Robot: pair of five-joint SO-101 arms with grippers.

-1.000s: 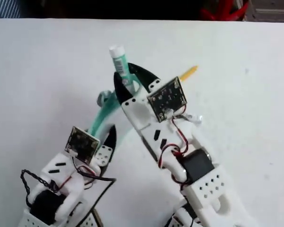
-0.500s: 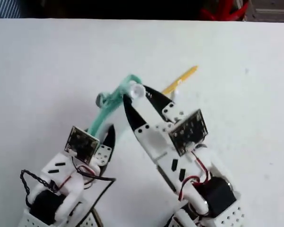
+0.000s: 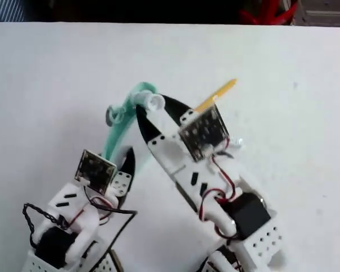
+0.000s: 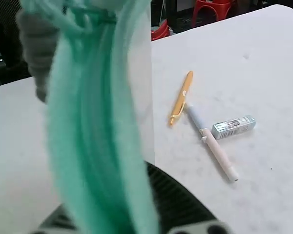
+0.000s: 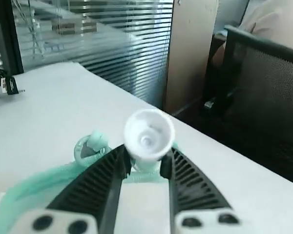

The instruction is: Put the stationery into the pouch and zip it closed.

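A mint-green pouch (image 3: 120, 127) stands on edge, and my left gripper (image 3: 126, 165) is shut on its lower end. Seen from the left wrist, the pouch (image 4: 95, 126) hangs close in front with a grey pull (image 4: 35, 46) at its far end. My right gripper (image 3: 151, 103) is shut on a glue stick (image 3: 154, 102), white cap up, right beside the pouch's top end. From the right wrist, the glue stick (image 5: 148, 132) sits between the black fingers (image 5: 102, 178), with the pouch (image 5: 90, 146) just beyond.
A yellow pen (image 3: 216, 93) lies on the white table beyond the right arm. The left wrist view has the yellow pen (image 4: 181, 97), a pale pen (image 4: 211, 144) and a small boxed item (image 4: 233, 126) lying together. Table edge runs along the far side.
The right gripper tipped the glue stick from lying flat to cap-up, pulled back, then moved forward again to the pouch's top. The pouch's top end shifted left.
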